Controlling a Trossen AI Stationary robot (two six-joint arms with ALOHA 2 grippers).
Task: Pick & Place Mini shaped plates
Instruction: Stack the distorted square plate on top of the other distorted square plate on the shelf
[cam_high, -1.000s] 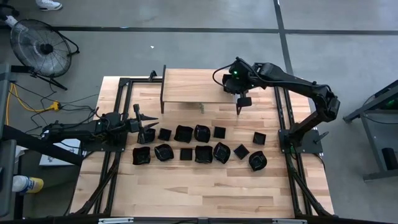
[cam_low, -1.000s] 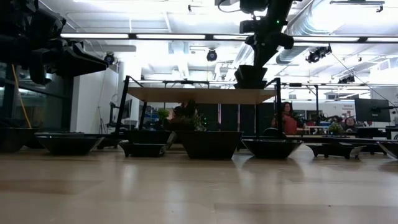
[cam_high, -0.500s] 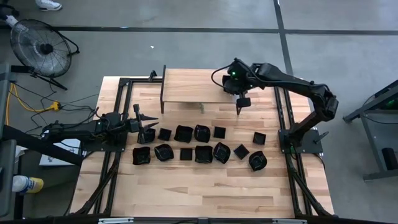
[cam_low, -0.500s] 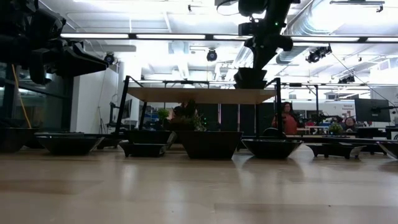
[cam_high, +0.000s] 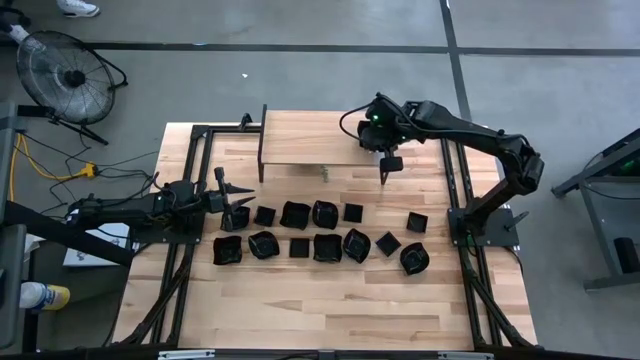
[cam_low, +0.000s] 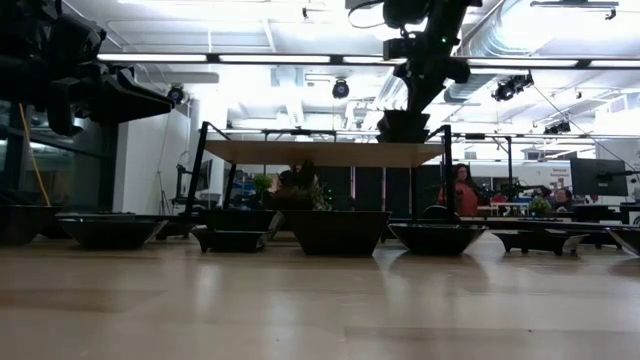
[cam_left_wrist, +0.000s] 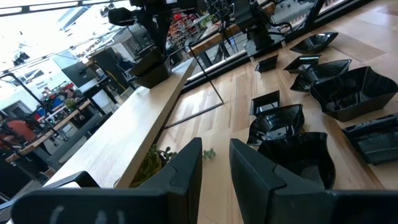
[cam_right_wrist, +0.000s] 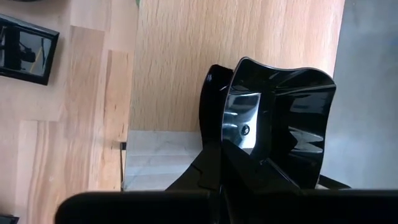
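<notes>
1. Overhead, the right gripper (cam_high: 390, 163) is seen at the near right edge of a raised wooden shelf (cam_high: 310, 137) at the back of the table (cam_high: 330, 300).
2. A glossy black plate (cam_right_wrist: 280, 118) is pinched by its rim between the right gripper's fingers (cam_right_wrist: 214, 162) (the grip is plain in the right wrist view), with the shelf board lying beneath it.
3. One other plate is on the shelf, against the held one; the rest are laid out in two loose rows across the middle of the table, in front of the shelf.
4. The left gripper (cam_high: 228, 192) is held at the left end of those rows, just beside the nearest plate (cam_high: 236, 217); its fingers (cam_left_wrist: 186, 168) are parted and nothing is gripped.
</notes>
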